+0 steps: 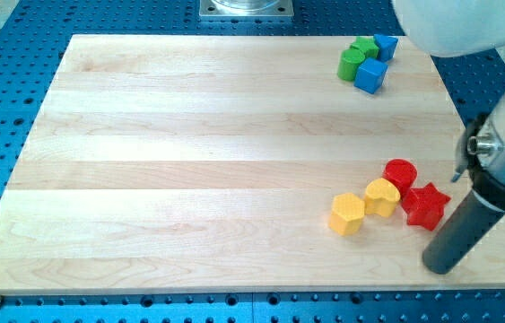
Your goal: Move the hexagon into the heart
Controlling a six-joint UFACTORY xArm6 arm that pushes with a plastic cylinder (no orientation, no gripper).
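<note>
Left of the yellow heart (382, 196), touching it, sits the yellow hexagon (347, 213) on the counter (189, 179); my tip (441, 266) (a bare rod, nothing to open) rests well right of the heart, wrong side for pushing.

We are looking at a robotics lab bench. A wooden board (234, 161) lies on a blue perforated metal table (1, 81), with a metal mounting plate (247, 8) above.
</note>
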